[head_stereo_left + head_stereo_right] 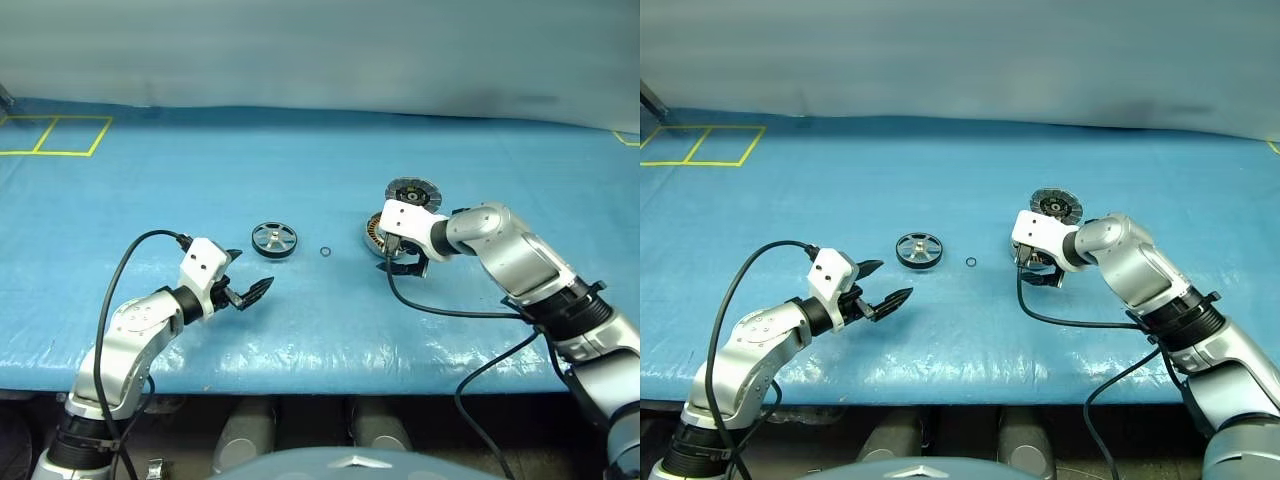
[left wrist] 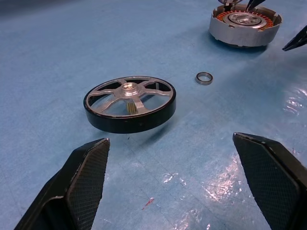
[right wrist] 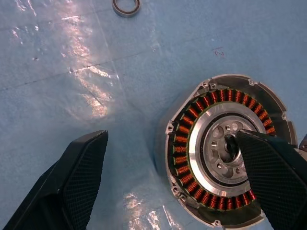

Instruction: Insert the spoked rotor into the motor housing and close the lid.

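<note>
The spoked rotor (image 1: 274, 240) lies flat on the blue table, dark-rimmed with a silver spoked face. My left gripper (image 1: 250, 275) hovers open just in front of it, and the rotor (image 2: 129, 103) sits beyond its fingers. To the right stands the motor housing (image 3: 225, 148) with its ring of copper windings. The lid (image 1: 413, 192) is raised behind it, dark segmented face showing. My right gripper (image 3: 177, 187) is open above the housing's near side, one finger (image 3: 271, 177) over the silver centre, the other over bare table. It partly hides the housing (image 1: 372, 238).
A tiny black ring (image 1: 326, 251) lies between rotor and housing. Yellow tape squares (image 1: 55, 135) mark the far left of the blue table cover (image 1: 320, 320). Black cables loop off both wrists near the table's front edge.
</note>
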`<state>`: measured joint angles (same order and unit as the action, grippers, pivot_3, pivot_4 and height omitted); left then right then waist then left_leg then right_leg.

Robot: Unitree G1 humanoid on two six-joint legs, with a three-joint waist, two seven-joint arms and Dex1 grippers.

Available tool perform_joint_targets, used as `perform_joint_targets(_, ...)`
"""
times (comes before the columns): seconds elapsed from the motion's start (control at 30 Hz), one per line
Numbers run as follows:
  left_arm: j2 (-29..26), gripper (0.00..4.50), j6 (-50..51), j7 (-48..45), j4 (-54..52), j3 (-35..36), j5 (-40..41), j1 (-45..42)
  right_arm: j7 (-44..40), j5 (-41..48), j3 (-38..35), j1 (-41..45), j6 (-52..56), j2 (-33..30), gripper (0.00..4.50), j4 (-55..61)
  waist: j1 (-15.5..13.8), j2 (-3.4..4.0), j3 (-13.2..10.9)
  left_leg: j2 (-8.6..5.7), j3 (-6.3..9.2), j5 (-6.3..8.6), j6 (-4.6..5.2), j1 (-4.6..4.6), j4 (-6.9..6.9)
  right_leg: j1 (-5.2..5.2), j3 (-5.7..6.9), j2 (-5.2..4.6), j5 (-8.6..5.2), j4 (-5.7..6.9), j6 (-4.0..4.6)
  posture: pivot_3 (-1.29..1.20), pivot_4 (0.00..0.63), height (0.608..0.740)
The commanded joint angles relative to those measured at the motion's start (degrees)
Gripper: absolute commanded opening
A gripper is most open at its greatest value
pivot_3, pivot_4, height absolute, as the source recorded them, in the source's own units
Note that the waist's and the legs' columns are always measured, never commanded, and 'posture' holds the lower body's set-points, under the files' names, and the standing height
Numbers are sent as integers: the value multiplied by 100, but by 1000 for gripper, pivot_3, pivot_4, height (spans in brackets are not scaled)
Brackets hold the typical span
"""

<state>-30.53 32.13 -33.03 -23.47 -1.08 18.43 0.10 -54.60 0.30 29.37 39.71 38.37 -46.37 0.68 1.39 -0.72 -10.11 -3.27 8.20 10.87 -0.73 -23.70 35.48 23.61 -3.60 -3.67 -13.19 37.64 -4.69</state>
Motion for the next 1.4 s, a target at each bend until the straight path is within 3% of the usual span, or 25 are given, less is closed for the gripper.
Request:
perform_joint_targets(0.03, -14, 4480, -106, 1, -104, 72, -21, 11, -150, -184, -91, 229, -287, 120, 4500, -285, 0, 0, 0, 0, 0, 0, 0, 0, 0, 1, 0, 0, 1, 0, 0, 0, 150, 740)
perform_joint_targets(0.43, -5, 4480, -119, 20, -105, 68, -27, 27, -479, -582, -134, 396, -561, 401, 4500, -944, 11, 1, 0, -1, 0, 0, 0, 2, 2, -1, -1, 1, 10, 2, 6, 0, 150, 740)
perform_joint_targets(0.83, 49, 4480, -145, 50, -65, 28, -48, 15, -691, -483, -510, 168, -450, 365, 4500, -548, 16, 1, 0, -2, -1, 0, 0, 1, 2, 1, -1, 2, 32, 2, -1, 0, 150, 740)
perform_joint_targets(1.4, 84, 4480, -102, 56, -108, 34, -53, 55, -680, -615, -464, 110, -286, 490, 4500, -880, 19, 1, 0, -2, -1, 0, -1, 3, 2, -1, -1, 2, 35, 3, 1, 0, 150, 740)
